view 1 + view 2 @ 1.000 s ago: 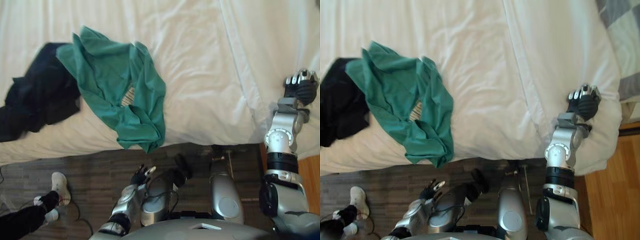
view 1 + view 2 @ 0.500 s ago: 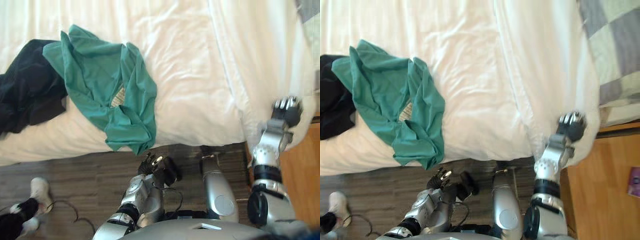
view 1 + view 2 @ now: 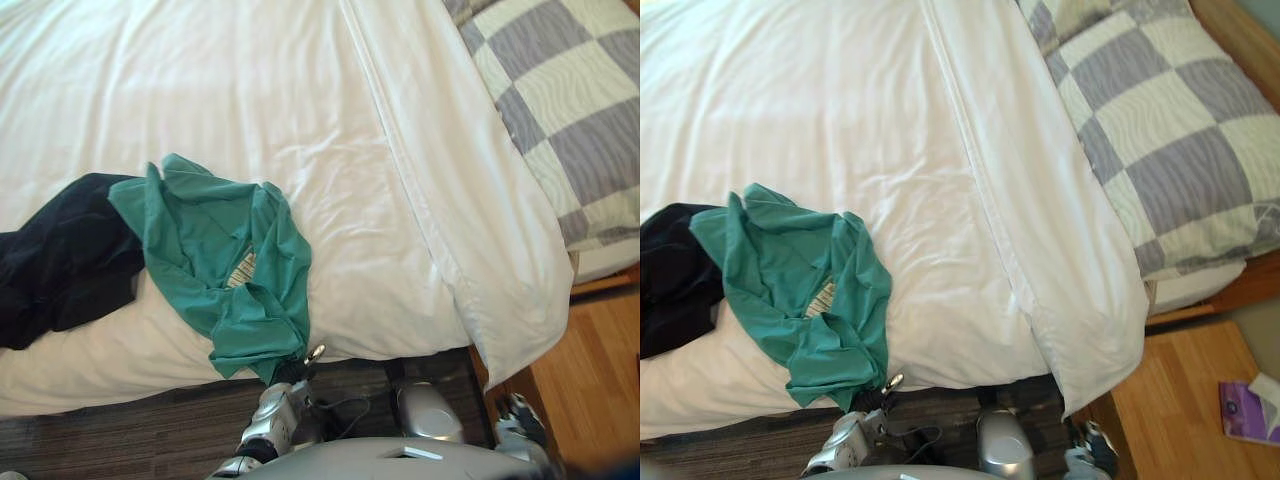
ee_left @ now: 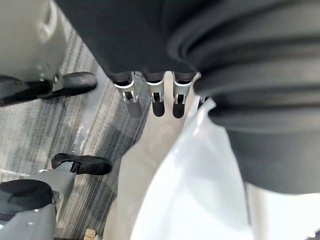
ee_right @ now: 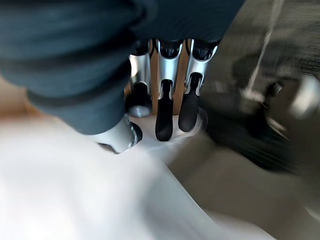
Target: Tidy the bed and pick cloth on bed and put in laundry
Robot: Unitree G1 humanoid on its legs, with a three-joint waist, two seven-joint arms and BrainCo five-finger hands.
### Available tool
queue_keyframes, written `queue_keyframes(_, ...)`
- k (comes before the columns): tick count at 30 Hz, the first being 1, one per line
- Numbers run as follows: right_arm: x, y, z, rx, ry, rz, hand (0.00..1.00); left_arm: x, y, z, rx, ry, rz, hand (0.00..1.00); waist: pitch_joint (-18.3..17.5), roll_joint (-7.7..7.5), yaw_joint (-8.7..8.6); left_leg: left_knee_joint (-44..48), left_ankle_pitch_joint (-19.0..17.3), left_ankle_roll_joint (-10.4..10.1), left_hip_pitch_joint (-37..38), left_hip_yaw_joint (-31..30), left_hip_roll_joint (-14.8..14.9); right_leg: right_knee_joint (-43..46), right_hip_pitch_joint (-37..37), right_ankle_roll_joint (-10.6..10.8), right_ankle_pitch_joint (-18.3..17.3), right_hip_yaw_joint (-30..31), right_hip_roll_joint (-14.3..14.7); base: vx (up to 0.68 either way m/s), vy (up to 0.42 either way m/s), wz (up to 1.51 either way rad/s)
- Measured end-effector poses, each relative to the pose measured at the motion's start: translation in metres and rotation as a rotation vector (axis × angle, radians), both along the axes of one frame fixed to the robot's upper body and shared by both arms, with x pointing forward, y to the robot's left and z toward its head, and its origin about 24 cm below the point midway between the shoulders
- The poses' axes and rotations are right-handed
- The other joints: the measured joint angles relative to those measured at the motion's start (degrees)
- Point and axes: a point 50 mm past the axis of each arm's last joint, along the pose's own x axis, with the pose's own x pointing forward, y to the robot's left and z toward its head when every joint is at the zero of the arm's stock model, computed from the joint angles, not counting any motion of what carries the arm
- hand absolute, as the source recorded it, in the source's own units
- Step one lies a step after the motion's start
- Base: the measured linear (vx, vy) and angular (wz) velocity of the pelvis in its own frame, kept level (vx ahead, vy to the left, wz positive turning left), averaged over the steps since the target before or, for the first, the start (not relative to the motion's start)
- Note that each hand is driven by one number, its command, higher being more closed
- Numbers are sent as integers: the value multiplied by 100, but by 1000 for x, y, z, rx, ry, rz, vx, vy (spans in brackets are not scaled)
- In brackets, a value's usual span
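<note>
Right arm has dropped off the folded white cover (image 3: 470, 250) since 1.0 s ago; the right hand (image 3: 518, 414) now sits low, beneath that cover's hanging corner. Meanwhile the left hand (image 3: 292, 375) has risen from the floor side to just under the green cloth (image 3: 215, 265). Camera has tilted up too, so the whole scene has slid down and a checked pillow (image 3: 560, 110) shows at the head end.

Left fingers (image 4: 157, 99): straight, loosely spread, holding nothing; the pale side of the bed lies just past the tips. In the head views the tips point up at the lowest fold of the green cloth, very close; contact cannot be told.

Right fingers (image 5: 164, 114): straight, side by side, nothing gripped; white fabric directly off the tips; touching or not, cannot tell (blurred).

Green cloth lies crumpled on the bed (image 3: 220, 90), draped over its near edge, right above the left fingertips. On the side away from the right fingers a black cloth (image 3: 60, 265) touches it, its edge tucked under the green
</note>
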Motion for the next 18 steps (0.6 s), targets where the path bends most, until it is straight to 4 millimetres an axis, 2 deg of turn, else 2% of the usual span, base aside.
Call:
queue_keyframes(3,7,14,-1,4,-6,201,0,-5,8,-3,57,49,-68,0,-99,-8,23,-98,89,29,51,-290,-22,-182,229,-46,32,-222,-48,-45,-47,44)
queue_keyframes(6,6,14,-4,1,25,277,0,-7,17,-4,115,79,-104,0,-124,-40,139,-174,147,40,164,-395,-18,-350,435,-95,97,-398,-51,-73,-38,17)
queue_keyframes(9,6,16,-7,5,64,346,0,-9,25,-5,160,105,-159,0,-170,-143,159,-166,166,34,233,-469,29,-413,554,-122,108,-550,-42,-63,-40,19)
queue_keyframes(12,8,20,-8,16,82,384,0,-10,30,-5,198,132,-185,0,-198,-203,162,-100,161,26,246,-516,73,-409,609,-150,89,-620,-28,-28,-36,8)
queue_keyframes(18,6,20,-10,48,125,397,0,-13,32,-8,220,181,-194,0,-186,-228,164,-57,120,-39,439,-529,193,-660,928,-172,72,-851,14,4,-36,0)
